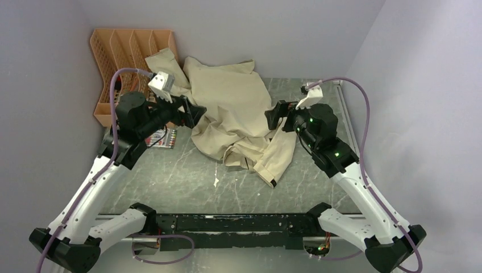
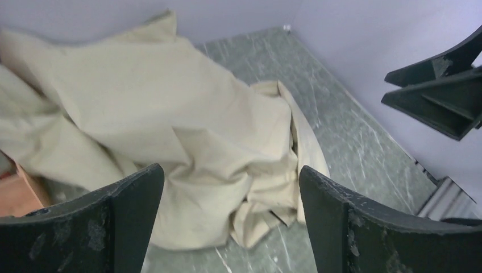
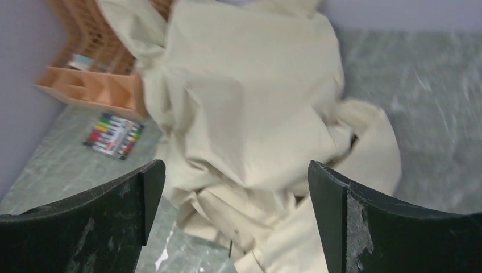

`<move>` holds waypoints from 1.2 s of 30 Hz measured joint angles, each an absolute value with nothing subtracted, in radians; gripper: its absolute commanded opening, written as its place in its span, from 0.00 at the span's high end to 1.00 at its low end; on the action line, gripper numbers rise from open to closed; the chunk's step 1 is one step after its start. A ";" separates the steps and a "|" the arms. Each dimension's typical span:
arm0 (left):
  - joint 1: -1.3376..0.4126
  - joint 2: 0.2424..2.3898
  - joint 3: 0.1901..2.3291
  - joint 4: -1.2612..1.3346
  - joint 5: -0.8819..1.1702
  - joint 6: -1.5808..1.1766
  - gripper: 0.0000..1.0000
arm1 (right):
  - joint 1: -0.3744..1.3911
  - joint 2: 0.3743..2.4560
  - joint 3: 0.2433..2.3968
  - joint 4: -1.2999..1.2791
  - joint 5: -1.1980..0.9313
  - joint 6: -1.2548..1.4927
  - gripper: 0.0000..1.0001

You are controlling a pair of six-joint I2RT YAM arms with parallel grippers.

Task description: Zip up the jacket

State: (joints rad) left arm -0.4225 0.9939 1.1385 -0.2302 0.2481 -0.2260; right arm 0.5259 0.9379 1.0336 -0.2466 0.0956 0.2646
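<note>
Jacket (image 1: pixel 233 114): beige, crumpled in a heap on the dark marbled desk (image 1: pixel 170 176), toward its far middle. The front is not laid out. Folds run every way, and I cannot tell where the zipper lies. One sleeve (image 1: pixel 278 153) trails off the heap's near right corner and lies flat on the desk, with a dark edge at its cuff. The heap's far left part rides up over the corner of an orange slotted rack (image 1: pixel 122 57) and touches it.

My left pincer (image 1: pixel 199 111): at the jacket's left edge, pointing in toward the fabric. Its fingers stand wide apart with nothing between them. In my left wrist view the cloth spreads out below the two dark fingers. They look clear of it, and no fold is caught.

My right pincer (image 1: pixel 271 118): at the jacket's right edge, facing the left one across the heap. Its fingers are also spread wide and grip nothing. In my right wrist view the jacket's bunched middle fills the gap beneath them, and the sleeve runs off along the heap's right side.

Pack of coloured markers (image 1: pixel 165 138): flat on the desk just left of the jacket, apart from the fabric, on the near side of the rack.

Purple cables (image 1: pixel 116 114): one loops off each wrist, on either side of the jacket.
</note>
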 measured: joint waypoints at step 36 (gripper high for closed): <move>-0.422 0.950 0.850 -0.353 0.316 -0.453 0.07 | 0.843 1.272 0.996 -0.493 0.109 0.187 0.06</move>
State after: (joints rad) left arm -0.4225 0.9504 0.8501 -0.3534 0.3157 -0.4530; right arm 0.8433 1.2724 0.9962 -0.4934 0.1085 0.1871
